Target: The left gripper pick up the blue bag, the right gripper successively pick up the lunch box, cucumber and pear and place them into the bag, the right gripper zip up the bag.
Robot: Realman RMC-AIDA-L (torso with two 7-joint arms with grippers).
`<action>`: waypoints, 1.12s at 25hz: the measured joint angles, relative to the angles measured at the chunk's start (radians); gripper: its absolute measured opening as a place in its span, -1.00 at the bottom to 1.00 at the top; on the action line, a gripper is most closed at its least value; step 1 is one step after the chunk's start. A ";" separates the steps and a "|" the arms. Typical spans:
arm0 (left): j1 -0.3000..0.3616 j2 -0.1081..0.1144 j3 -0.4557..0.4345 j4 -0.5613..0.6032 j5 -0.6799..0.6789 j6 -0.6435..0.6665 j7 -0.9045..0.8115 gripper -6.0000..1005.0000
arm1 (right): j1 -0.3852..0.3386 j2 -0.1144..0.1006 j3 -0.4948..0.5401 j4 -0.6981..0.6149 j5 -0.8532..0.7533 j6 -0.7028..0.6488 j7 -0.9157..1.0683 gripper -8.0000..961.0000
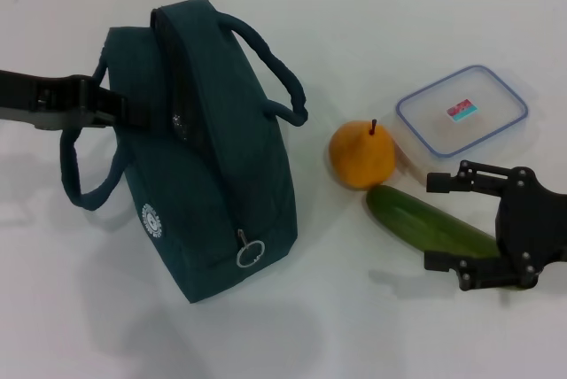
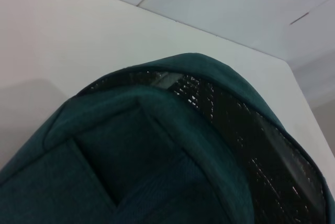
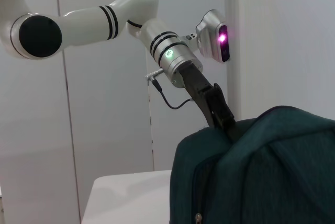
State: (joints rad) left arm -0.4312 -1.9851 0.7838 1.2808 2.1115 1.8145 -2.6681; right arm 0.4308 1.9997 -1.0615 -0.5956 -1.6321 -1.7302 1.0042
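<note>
Three items wait outside the blue bag [image 1: 213, 158], none loaded yet. Left gripper [image 1: 113, 106] is clamped on the bag's far-left top edge by a handle; the right wrist view shows its fingers pinching the fabric rim.

Right gripper [image 1: 474, 224] sits at near right, jaws spread wide, hovering well above the right end of the cucumber [image 1: 430, 221].

Risk: the task names the lunch box [image 1: 462, 111] first, yet the jaws are high above the cucumber. Closing here picks nothing.

Risk: the bag mouth shows only as a narrow slit with foil lining; the box may catch on the rim.

Lunch box: clear, blue-rimmed lid, sticker on top, lying flat at far right, just beside the pear [image 1: 362, 155]. Pear touches the cucumber's left end.
</note>
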 joint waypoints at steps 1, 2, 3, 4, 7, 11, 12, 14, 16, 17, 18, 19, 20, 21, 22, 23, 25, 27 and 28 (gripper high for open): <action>0.000 0.000 0.000 0.000 0.000 0.000 0.001 -0.86 | -0.001 0.001 0.001 0.000 0.000 0.000 0.000 0.76; 0.000 0.000 0.000 0.000 0.000 0.000 0.002 -0.86 | -0.001 0.001 0.004 0.001 0.000 0.000 0.000 0.76; 0.000 0.000 0.000 0.000 0.000 0.000 0.002 -0.86 | -0.002 0.002 0.007 0.002 0.000 0.000 0.000 0.76; 0.000 0.000 0.000 0.000 0.000 0.000 0.012 -0.86 | -0.004 0.002 0.010 0.002 0.000 0.000 0.000 0.76; 0.000 0.000 0.000 0.001 0.001 -0.001 0.028 -0.86 | -0.007 0.002 0.018 0.003 0.000 0.000 -0.001 0.76; 0.000 0.000 0.003 0.008 0.013 0.000 0.030 -0.86 | -0.012 0.002 0.039 0.006 0.001 0.006 -0.001 0.76; 0.000 -0.001 0.004 0.011 0.017 0.002 0.028 -0.87 | -0.012 0.003 0.050 0.008 0.001 0.010 0.001 0.76; -0.001 -0.001 0.012 0.016 0.017 0.010 0.027 -0.87 | -0.013 0.005 0.074 0.014 0.001 0.016 0.006 0.76; -0.003 0.001 0.030 0.020 0.011 0.022 0.026 -0.88 | -0.014 0.009 0.113 0.030 0.002 0.025 0.010 0.76; -0.004 0.001 0.037 0.023 0.008 0.027 0.027 -0.89 | -0.014 0.010 0.132 0.040 0.002 0.030 0.011 0.76; -0.007 0.001 0.047 0.030 0.006 0.035 0.027 -0.89 | -0.014 0.010 0.155 0.053 0.002 0.038 0.011 0.76; -0.011 -0.002 0.051 0.041 0.004 0.043 0.026 -0.90 | -0.013 0.010 0.178 0.064 0.002 0.045 0.013 0.76; -0.013 -0.005 0.052 0.051 0.003 0.048 0.024 -0.90 | -0.012 0.010 0.210 0.078 0.002 0.054 0.016 0.76; -0.015 -0.008 0.053 0.065 0.003 0.053 0.019 -0.91 | -0.011 0.010 0.236 0.088 0.002 0.060 0.020 0.76; -0.017 -0.010 0.053 0.075 0.002 0.057 0.012 -0.91 | -0.010 0.010 0.269 0.099 0.002 0.068 0.029 0.76; -0.018 -0.012 0.054 0.089 0.000 0.060 0.001 -0.91 | -0.008 0.010 0.302 0.110 0.002 0.075 0.039 0.76; -0.025 -0.012 0.054 0.104 -0.016 0.067 -0.023 -0.91 | -0.008 0.010 0.375 0.128 0.011 0.092 0.072 0.76; -0.031 -0.013 0.055 0.107 -0.034 0.071 -0.033 -0.91 | -0.008 0.010 0.428 0.143 0.022 0.116 0.108 0.76; -0.033 -0.013 0.055 0.108 -0.039 0.072 -0.035 -0.91 | -0.007 0.010 0.452 0.150 0.027 0.142 0.140 0.76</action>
State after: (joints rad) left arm -0.4647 -1.9979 0.8384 1.3889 2.0723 1.8870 -2.7033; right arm 0.4236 2.0094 -0.6098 -0.4460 -1.6055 -1.5881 1.1439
